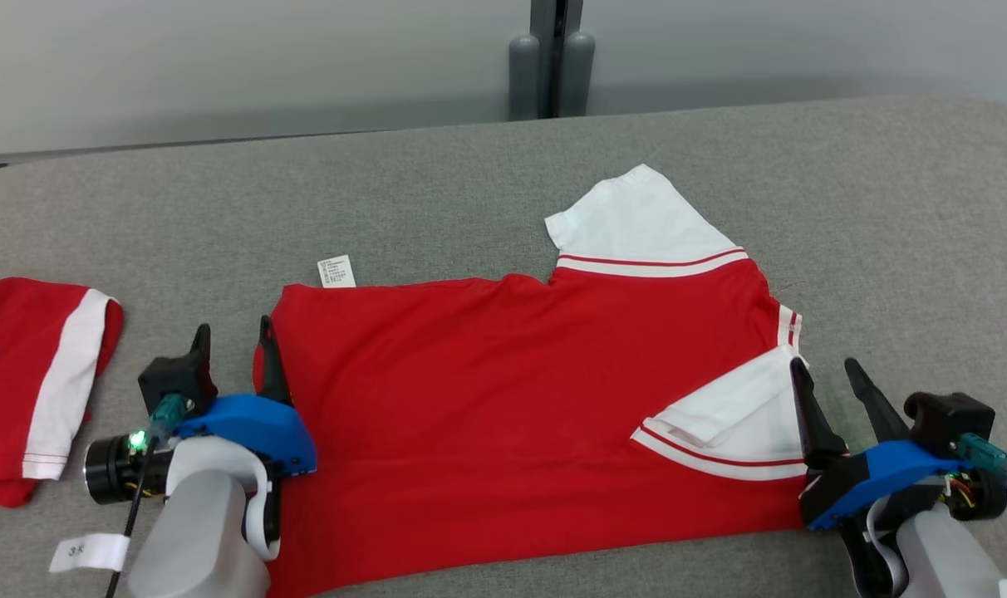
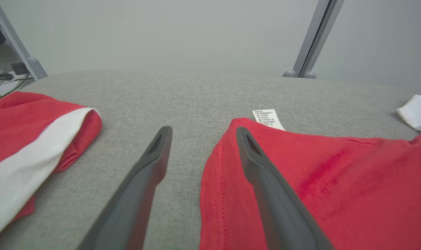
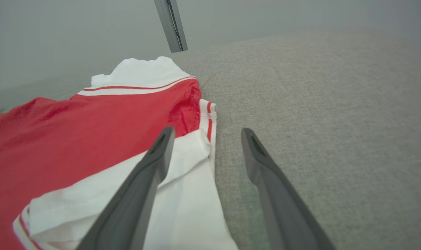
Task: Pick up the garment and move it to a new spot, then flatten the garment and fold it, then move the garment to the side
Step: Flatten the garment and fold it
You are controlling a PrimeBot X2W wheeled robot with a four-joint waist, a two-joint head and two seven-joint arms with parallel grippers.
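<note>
Two grippers nearest, both spread wide, empty: left gripper [image 1: 233, 325] straddles the garment [image 1: 487, 390] at its left hem, right gripper [image 1: 822, 363] its near sleeve [image 1: 744, 415]. Flat on the table [image 1: 437, 191], mid-way; soft, light, limp, so likely best pinched at corners. Far sleeve [image 1: 636, 220] juts out.

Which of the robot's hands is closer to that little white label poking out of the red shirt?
Left. The left hand sits at the red shirt's edge near the label; the right hand is at the opposite end, by the white sleeve.
</note>
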